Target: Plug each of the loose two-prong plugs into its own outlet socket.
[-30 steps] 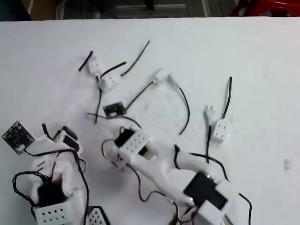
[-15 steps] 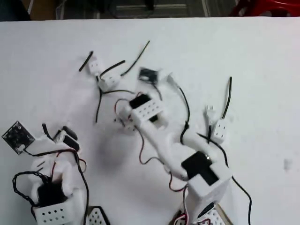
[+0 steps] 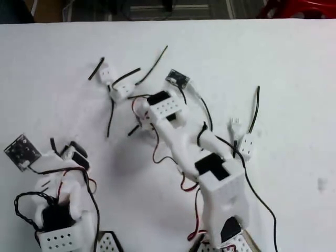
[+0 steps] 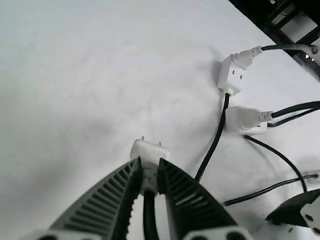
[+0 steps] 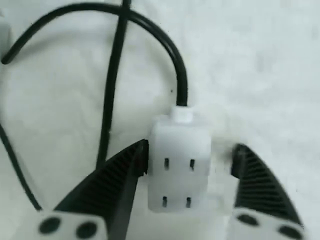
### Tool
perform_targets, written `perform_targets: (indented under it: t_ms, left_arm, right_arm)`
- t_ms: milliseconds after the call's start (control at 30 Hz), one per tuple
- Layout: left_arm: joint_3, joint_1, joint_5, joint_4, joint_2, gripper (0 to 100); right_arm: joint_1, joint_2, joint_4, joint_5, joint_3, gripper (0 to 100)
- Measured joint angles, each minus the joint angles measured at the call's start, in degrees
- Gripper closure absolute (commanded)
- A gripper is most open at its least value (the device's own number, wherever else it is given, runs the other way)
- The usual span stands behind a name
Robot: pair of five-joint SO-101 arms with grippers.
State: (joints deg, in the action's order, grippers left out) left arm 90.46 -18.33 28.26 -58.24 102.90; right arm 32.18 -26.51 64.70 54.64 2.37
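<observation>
My left gripper [image 4: 149,167] is shut on a white two-prong plug [image 4: 149,150], prongs pointing away, just above the table; in the high view this gripper [image 3: 66,152] sits near the front left. My right gripper [image 5: 191,150] is open, its jaws on either side of a white outlet socket [image 5: 180,160] that lies on the table with a black cable. From above, the right gripper [image 3: 185,88] is at the table's middle back. Two more sockets [image 3: 107,73] [image 3: 122,92] lie at the back left. Another loose plug [image 3: 234,125] lies by a fourth socket [image 3: 247,146] on the right.
Short black cables [image 3: 152,65] trail from the sockets across the white table [image 3: 294,63]. The right arm's body [image 3: 220,189] and its red wires span the middle front. The left wrist view shows the two back-left sockets [image 4: 231,75] [image 4: 245,120] ahead.
The right arm has swung from the table's centre toward the back, and its gripper now straddles the middle socket. The left arm has stayed put with its plug.
</observation>
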Motion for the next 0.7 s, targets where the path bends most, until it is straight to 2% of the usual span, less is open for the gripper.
perform_targets:
  t_ms: [167,333,500,700]
  left_arm:
    - [-1.41,-0.18,-10.46,0.0,0.0,98]
    - [-4.13,-0.62,-17.49,-0.79,0.0,98]
    - [-5.98,3.52,-23.38,-0.88,0.0,98]
    - [-10.64,10.29,-24.79,-0.88,0.0,98]
  right_arm:
    - [-0.79,-0.09,10.37,0.0,6.77,59.4]
    - [-5.71,3.78,20.84,-0.35,15.21,59.4]
    - [-12.22,11.08,26.55,-10.02,21.36,59.4]
    - [-25.67,17.32,31.21,-18.46,22.42,59.4]
